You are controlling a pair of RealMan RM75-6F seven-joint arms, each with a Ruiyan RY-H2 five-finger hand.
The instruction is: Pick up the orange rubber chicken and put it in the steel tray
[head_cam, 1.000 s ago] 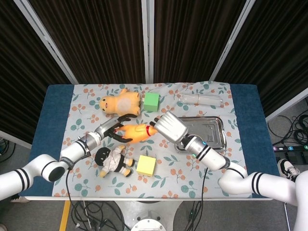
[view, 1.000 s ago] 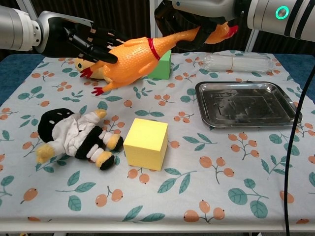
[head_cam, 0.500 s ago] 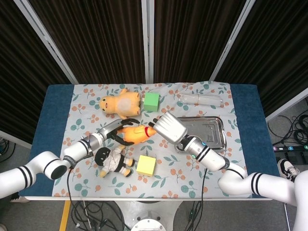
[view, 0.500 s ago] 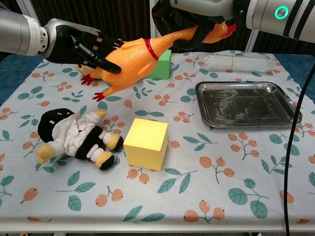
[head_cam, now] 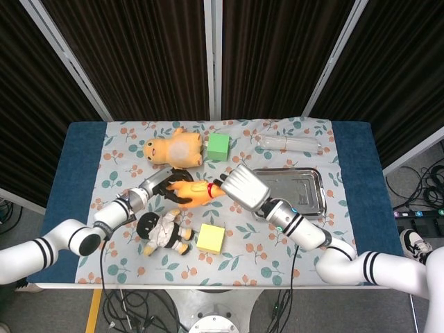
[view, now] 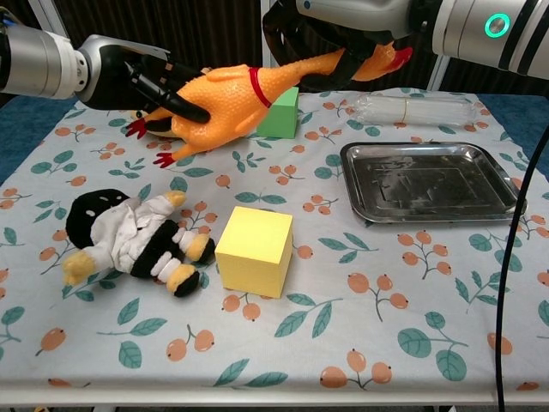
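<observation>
The orange rubber chicken [view: 219,96] [head_cam: 191,192] hangs in the air above the table's left-centre, lying roughly level with its feet pointing left. My left hand [view: 141,75] [head_cam: 161,184] grips its body end, dark fingers wrapped over it. My right hand [view: 330,39] [head_cam: 244,186] holds its neck, and the red-combed head [view: 388,60] sticks out to the right. The steel tray [view: 497,184] [head_cam: 320,198] lies empty on the table at the right, apart from both hands.
A yellow cube [view: 255,251] and a black-and-white doll [view: 129,236] lie in front, under the chicken. A green cube [view: 279,116] and a yellow plush [head_cam: 173,149] sit behind. A clear plastic bottle [view: 416,107] lies beyond the tray.
The chicken's body end has barely moved. My left hand's fingers have gone from lying spread over it to wrapping round it. The right hand has barely moved.
</observation>
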